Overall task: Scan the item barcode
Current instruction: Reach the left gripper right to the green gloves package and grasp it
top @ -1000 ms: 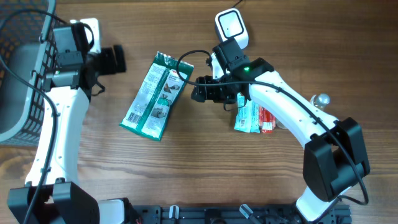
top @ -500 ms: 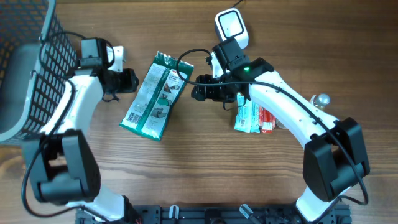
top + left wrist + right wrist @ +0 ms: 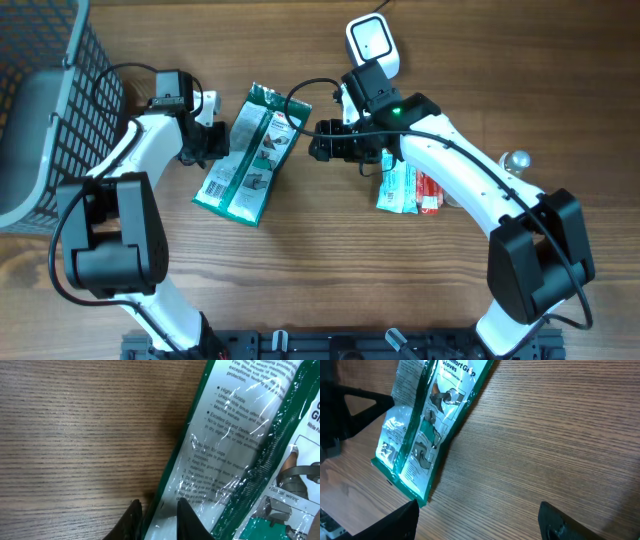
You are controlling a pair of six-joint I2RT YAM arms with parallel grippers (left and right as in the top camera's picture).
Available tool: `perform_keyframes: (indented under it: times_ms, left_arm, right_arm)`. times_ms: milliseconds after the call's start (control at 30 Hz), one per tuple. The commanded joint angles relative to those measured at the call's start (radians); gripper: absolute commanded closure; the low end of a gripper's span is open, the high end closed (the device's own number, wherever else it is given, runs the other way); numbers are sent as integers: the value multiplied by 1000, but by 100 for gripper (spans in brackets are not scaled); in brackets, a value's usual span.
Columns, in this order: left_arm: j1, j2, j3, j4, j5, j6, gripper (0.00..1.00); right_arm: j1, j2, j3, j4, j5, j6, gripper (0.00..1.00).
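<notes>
A green and white glove packet (image 3: 250,155) lies flat on the wooden table, with a barcode (image 3: 385,449) near its lower left corner. My left gripper (image 3: 215,142) is at the packet's left edge. In the left wrist view its gripper (image 3: 159,522) has narrowed its jaws onto the packet (image 3: 240,450), one finger over the film and one beside the edge. My right gripper (image 3: 318,140) hovers just right of the packet's top, and its gripper (image 3: 477,520) stands wide open over bare wood. A white camera mount sits on the right arm.
A dark wire basket (image 3: 40,110) fills the far left corner. Two smaller packets, one green and white (image 3: 397,190) and one red (image 3: 428,195), lie under the right arm. A small silvery object (image 3: 517,160) sits to their right.
The left arm swung right from beside the basket to the packet's left edge, and its jaws closed from wide open onto that edge. The right arm stayed put.
</notes>
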Motion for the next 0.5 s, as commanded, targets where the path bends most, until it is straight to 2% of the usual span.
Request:
perform_keyframes:
  times_ms: [0,133,367,467]
  left_arm:
    - [0,14,-10,-3,-10,-50,84]
    - [-3,14,-10,12,-9,-141,85]
    - [-23,14,-44,20,-6,-144,85]
    - [-23,14,-97,64,-6,-198,85]
  right_arm:
    - [3,14,-5,1,19,0,24]
    - [3,14,-5,1,45,0,24]
    - [2,18,-5,1,45,1,24]
    - [3,34,-5,0,44,0,24]
